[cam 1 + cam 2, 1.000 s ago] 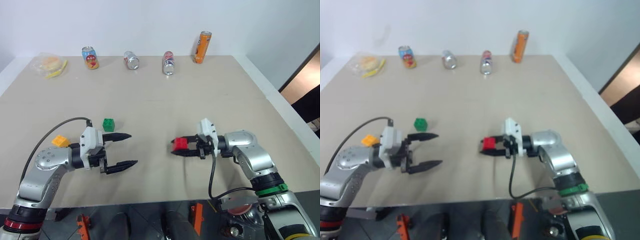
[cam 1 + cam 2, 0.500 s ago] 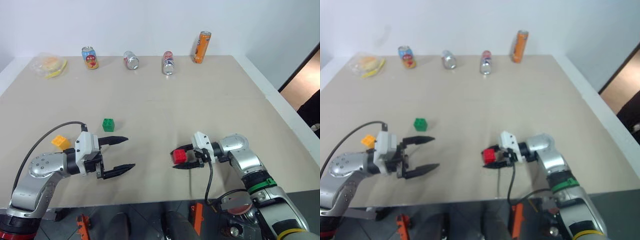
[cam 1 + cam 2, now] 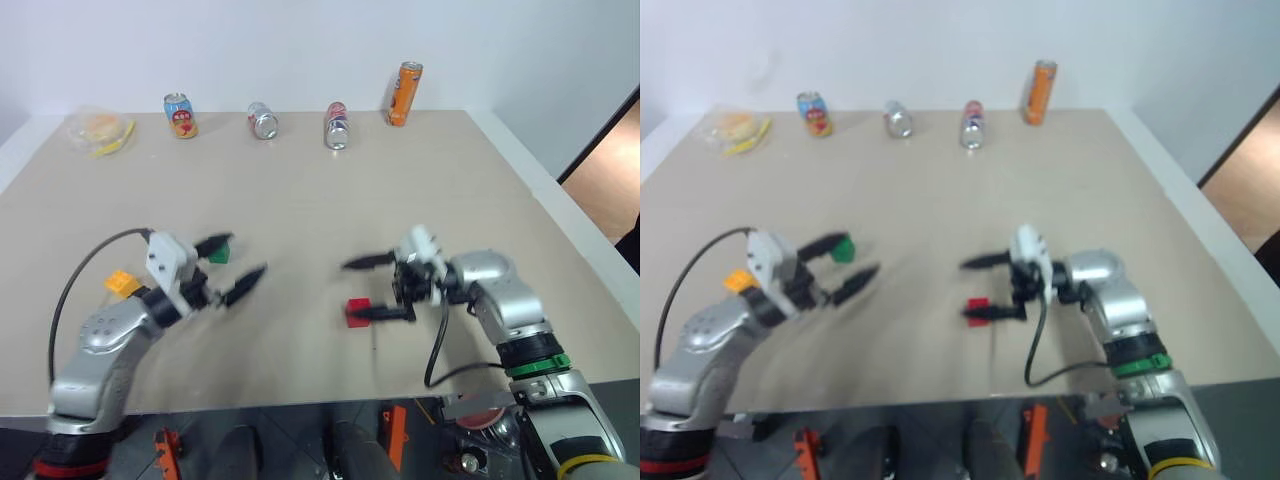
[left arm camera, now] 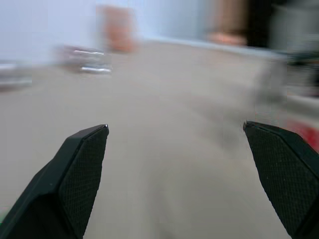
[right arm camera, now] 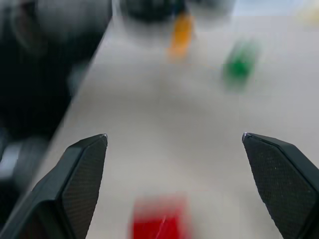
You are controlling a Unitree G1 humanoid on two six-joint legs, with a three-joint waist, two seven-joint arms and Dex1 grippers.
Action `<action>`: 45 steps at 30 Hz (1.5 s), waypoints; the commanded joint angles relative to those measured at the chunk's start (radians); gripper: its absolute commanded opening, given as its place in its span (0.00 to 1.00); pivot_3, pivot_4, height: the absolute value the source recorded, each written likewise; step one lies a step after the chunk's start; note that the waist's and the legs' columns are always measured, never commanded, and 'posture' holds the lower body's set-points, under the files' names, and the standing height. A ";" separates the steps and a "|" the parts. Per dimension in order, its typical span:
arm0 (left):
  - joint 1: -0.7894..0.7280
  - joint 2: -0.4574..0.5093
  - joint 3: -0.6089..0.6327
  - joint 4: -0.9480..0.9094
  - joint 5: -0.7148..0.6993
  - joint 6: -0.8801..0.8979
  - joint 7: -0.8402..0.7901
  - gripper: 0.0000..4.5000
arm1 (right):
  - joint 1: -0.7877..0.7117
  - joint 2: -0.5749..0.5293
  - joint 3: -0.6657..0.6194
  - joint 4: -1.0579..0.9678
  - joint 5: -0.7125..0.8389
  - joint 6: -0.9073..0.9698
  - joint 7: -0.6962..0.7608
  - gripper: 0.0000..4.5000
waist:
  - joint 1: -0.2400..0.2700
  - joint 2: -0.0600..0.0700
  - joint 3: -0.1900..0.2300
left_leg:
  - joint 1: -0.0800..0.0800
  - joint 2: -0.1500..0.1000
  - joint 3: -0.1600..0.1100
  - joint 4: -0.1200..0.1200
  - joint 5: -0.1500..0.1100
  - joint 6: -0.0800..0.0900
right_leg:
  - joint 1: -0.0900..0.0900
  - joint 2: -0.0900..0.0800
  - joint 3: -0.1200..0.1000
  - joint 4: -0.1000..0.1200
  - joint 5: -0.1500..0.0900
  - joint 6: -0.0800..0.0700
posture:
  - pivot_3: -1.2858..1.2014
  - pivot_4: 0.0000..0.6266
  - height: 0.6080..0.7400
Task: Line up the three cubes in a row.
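Red cube (image 3: 358, 312) on table (image 3: 300, 190), apparently below open right hand (image 3: 380, 288).

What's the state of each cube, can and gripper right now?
red cube: on the table, released
green cube: on the table, not held
yellow-orange cube: on the table, not held
left gripper: open
right gripper: open
orange can: upright
three drink cans: at far edge
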 commanded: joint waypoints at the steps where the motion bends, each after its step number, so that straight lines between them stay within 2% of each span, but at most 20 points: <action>1: -0.035 -0.079 0.027 -0.036 0.121 0.004 0.240 1.00 | -0.020 0.041 -0.040 -0.090 0.036 0.080 -0.137 1.00 | 0.000 -0.002 -0.001 | 0.000 0.000 0.000 0.000 0.000 0.000 | 0.000 0.000 0.000 0.000 0.000 0.000 | 0.52 0.24 1.00; 4: -0.060 -0.149 0.014 -0.011 0.190 0.028 0.370 1.00 | -0.024 0.070 -0.030 -0.093 0.018 0.093 -0.191 1.00 | 0.001 -0.002 -0.001 | 0.001 0.000 0.000 -0.001 0.000 0.000 | 0.001 0.001 0.000 0.000 0.000 -0.001 | 0.52 0.24 1.00; 9: -0.070 -0.203 -0.010 0.058 0.256 0.032 0.447 1.00 | -0.032 0.092 -0.016 -0.082 -0.006 0.081 -0.223 1.00 | 0.001 -0.002 -0.001 | -0.001 -0.002 0.001 0.000 0.000 0.000 | 0.000 -0.001 0.001 -0.001 0.000 0.000 | 0.52 0.24 1.00; 24: -0.141 -0.221 -0.059 0.276 0.305 0.031 0.439 1.00 | -0.071 0.126 -0.008 -0.022 -0.059 0.001 -0.242 1.00 | 0.001 -0.002 -0.001 | -0.002 -0.001 0.000 0.000 0.000 0.000 | -0.001 0.000 0.000 -0.001 0.000 0.000 | 0.52 0.24 1.00; 27: -0.145 -0.228 -0.056 0.287 0.311 0.030 0.447 0.81 | -0.072 0.127 -0.008 -0.017 -0.062 -0.006 -0.239 1.00 | 0.001 -0.002 -0.001 | -0.002 -0.001 0.000 0.000 0.000 0.000 | -0.001 0.000 0.000 -0.001 0.000 0.000 | 0.52 0.24 1.00; 29: -0.145 -0.231 -0.053 0.293 0.315 0.028 0.451 0.64 | -0.073 0.127 -0.008 -0.016 -0.063 -0.009 -0.237 1.00 | 0.000 -0.002 -0.001 | -0.002 -0.001 0.000 0.000 0.000 0.000 | -0.001 0.000 0.000 -0.001 0.000 0.000 | 0.52 0.24 1.00; 34: -0.147 -0.229 -0.045 0.306 0.314 0.028 0.460 0.30 | -0.071 0.124 -0.011 -0.018 -0.061 -0.012 -0.233 1.00 | 0.000 -0.002 -0.001 | -0.002 -0.001 0.000 0.000 0.000 0.000 | -0.001 0.000 0.000 -0.001 0.000 0.000 | 0.52 0.24 1.00; 38: -0.151 -0.197 -0.043 0.298 0.270 0.019 0.373 0.30 | -0.062 0.107 -0.027 -0.037 -0.041 -0.008 -0.212 1.00 | 0.000 -0.002 -0.001 | -0.002 -0.001 0.000 0.000 0.000 0.000 | -0.001 0.000 0.000 -0.001 0.000 0.000 | 0.52 0.24 1.00; 42: -0.138 -0.052 -0.120 0.222 0.142 -0.031 -0.014 0.30 | 0.007 -0.008 -0.026 -0.137 0.018 0.045 -0.077 1.00 | 0.002 -0.002 -0.001 | -0.003 -0.001 0.000 -0.001 0.000 0.000 | -0.002 0.000 0.000 -0.001 0.000 -0.001 | 0.52 0.24 1.00; 45: -0.122 0.045 -0.159 0.177 0.066 -0.039 -0.229 0.30 | 0.035 -0.067 -0.017 -0.167 0.020 0.040 -0.028 1.00 | 0.001 -0.002 -0.001 | -0.004 -0.002 0.000 -0.001 -0.001 -0.001 | -0.003 -0.001 -0.001 -0.001 -0.002 -0.001 | 0.52 0.24 1.00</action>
